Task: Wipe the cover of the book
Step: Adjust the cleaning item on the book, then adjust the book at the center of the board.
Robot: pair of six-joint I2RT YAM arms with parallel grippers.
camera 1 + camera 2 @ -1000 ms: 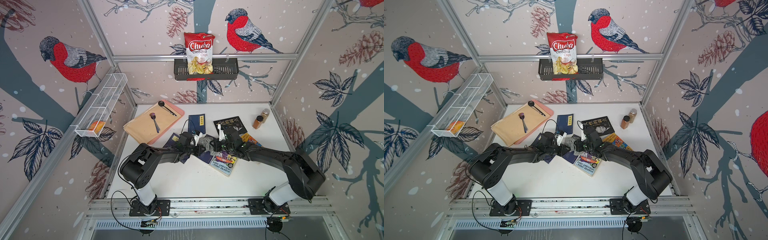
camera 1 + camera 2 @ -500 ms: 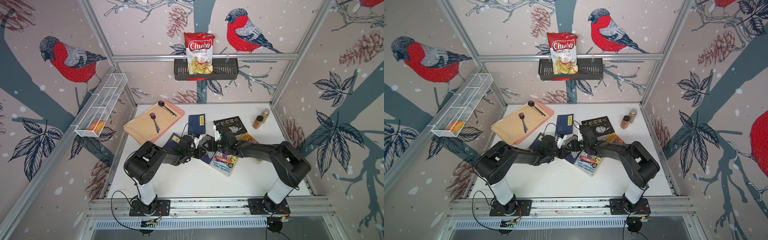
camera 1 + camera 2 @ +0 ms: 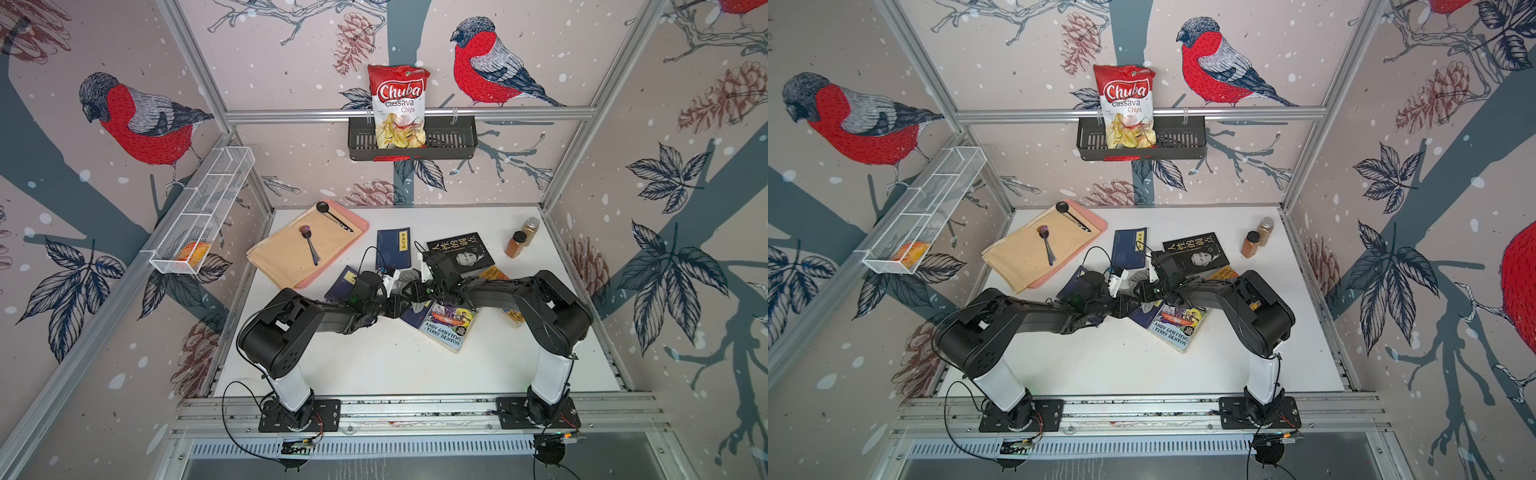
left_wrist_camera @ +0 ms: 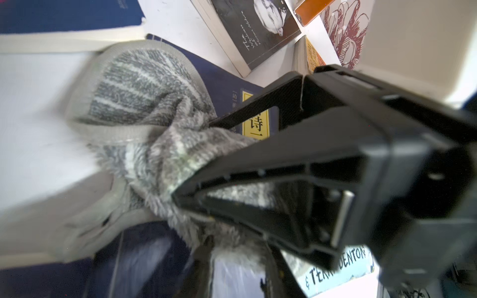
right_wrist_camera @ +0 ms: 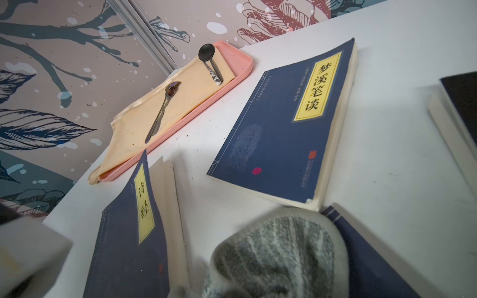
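Observation:
A grey striped cloth [image 3: 405, 278] [image 3: 1138, 280] lies bunched on a dark blue book [image 4: 222, 85] with a yellow label, mid-table. That book [image 3: 415, 316] shows past the arms in both top views. My right gripper [image 4: 192, 160] is closing on the cloth's [image 4: 144, 85] gathered middle, seen in the left wrist view. In the right wrist view the cloth [image 5: 278, 252] hides that gripper's fingers. My left gripper [image 4: 240, 252] faces it from the other side, its fingers apart and the cloth's fringe at their tips. The two grippers [image 3: 401, 305] [image 3: 415, 289] meet over the book.
Two more blue books [image 5: 284, 129] [image 5: 129, 232] lie close by, along with a black book [image 3: 459, 251] and a colourful paperback [image 3: 446, 326]. A pink tray [image 3: 361, 224] holds a beige cloth and spoons. Two spice jars [image 3: 515, 243] stand at the back right.
The left gripper was shut on the cloth and has opened. The right gripper has opened and is now closing on the cloth. The right arm has drawn in, with its elbow farther from the table's front.

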